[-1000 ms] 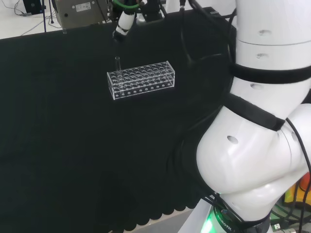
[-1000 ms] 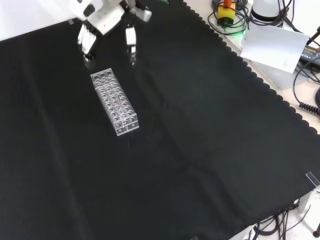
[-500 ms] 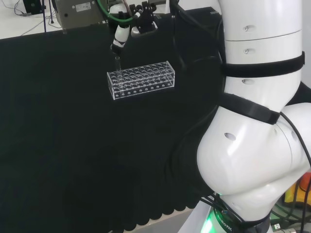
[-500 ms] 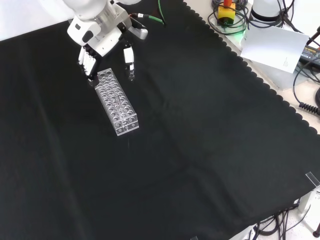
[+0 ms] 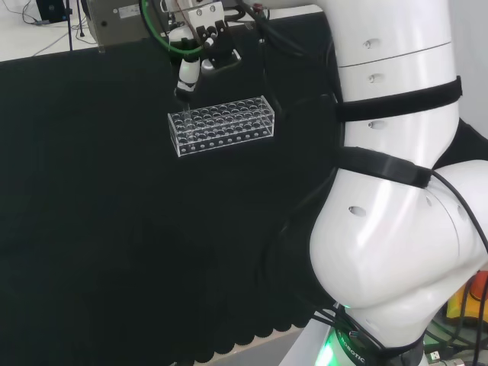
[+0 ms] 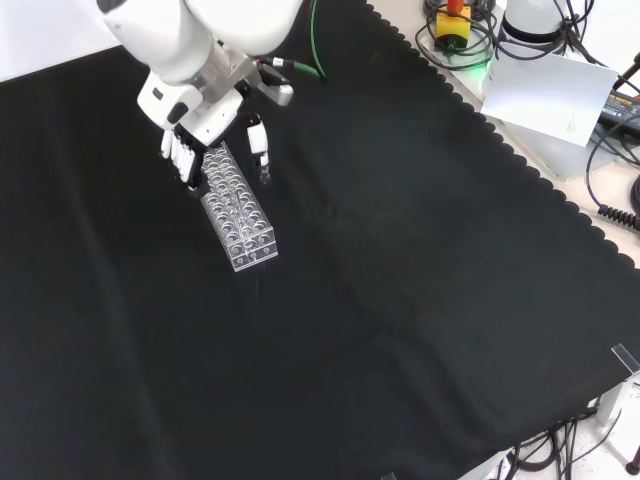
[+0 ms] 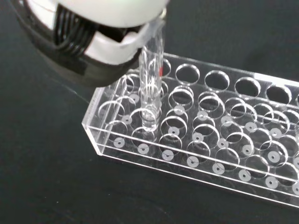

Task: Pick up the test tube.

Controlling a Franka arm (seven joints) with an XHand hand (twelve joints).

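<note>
The test tube (image 7: 152, 84) stands upright in a hole near the end of the clear rack (image 7: 205, 140) on the worktop (image 6: 400, 280), the robot hand (image 6: 195, 135) just above it, fingers apart and straight.

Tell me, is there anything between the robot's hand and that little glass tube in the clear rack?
Nothing visible stands in the way. In the wrist view the black and white hand is right at the top of the clear glass test tube, which stands upright in a middle-row hole near the end of the clear plastic rack. The neighbouring holes look empty.
</note>
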